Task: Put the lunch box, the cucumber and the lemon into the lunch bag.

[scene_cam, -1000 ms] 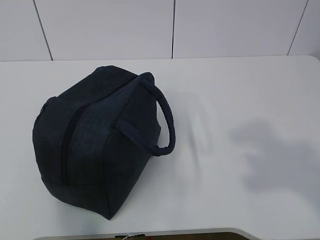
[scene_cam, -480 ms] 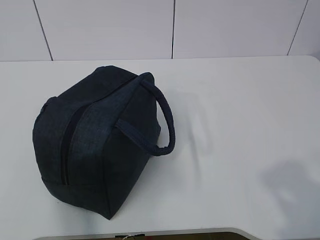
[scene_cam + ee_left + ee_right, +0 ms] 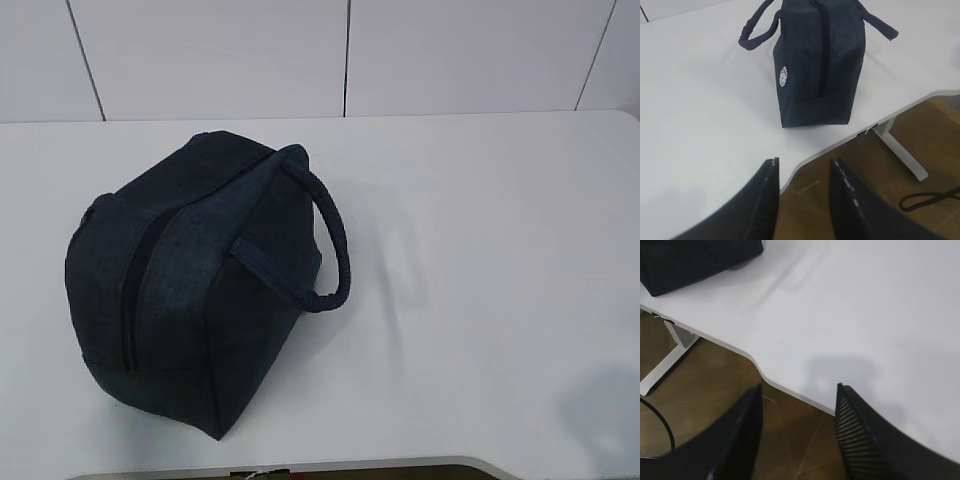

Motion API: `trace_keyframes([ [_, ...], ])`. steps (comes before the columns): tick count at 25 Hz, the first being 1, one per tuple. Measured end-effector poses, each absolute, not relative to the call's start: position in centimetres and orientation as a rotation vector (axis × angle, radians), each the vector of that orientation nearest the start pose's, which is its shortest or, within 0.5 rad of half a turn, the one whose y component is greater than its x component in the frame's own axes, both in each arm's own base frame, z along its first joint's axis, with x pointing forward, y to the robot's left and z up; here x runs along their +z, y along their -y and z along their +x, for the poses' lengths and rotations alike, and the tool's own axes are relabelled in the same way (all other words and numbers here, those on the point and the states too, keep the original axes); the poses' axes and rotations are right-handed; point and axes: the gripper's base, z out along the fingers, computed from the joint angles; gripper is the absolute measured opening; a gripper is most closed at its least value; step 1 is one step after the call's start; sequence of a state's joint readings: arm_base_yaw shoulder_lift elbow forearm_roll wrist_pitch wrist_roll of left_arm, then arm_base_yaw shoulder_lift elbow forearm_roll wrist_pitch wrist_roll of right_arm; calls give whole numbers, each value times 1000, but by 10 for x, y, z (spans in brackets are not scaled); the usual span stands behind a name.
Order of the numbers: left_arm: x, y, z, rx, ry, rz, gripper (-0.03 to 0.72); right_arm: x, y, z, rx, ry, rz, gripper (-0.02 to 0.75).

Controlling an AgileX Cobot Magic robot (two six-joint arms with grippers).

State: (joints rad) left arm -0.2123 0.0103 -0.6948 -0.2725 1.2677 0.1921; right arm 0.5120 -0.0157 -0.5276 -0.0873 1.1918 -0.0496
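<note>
While the lunch bag (image 3: 190, 300) sits zipped near the counter's (image 3: 480, 250) front-left edge, no food in sight, both grippers' fingers (image 3: 765, 200) hang parted and empty, suggesting packing is finished.

My left gripper (image 3: 802, 172) hangs with its two dark fingers (image 3: 765, 197) parted and nothing between them, poised over the near edge of the table (image 3: 700, 125). My right gripper (image 3: 797, 400) stands wider, its ribbed fingers (image 3: 855, 435) apart and empty, also above the table's near edge. Neither arm shows in the exterior view.
</note>
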Motion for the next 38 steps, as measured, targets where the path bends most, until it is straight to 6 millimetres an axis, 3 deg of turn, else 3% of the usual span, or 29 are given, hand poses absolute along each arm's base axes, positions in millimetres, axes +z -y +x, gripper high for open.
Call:
trace_keyframes([
  [11,278,19,-14,-335,-2047,444,239,271,14,-6,145,-2036,-578,387],
  [27,276,19,-11,-300,-2052,412,239,272,13,-6,136,-2030,-566,387],
  [38,276,21,-7,-151,-2077,164,239,271,11,-10,-73,-2094,-212,387],
])
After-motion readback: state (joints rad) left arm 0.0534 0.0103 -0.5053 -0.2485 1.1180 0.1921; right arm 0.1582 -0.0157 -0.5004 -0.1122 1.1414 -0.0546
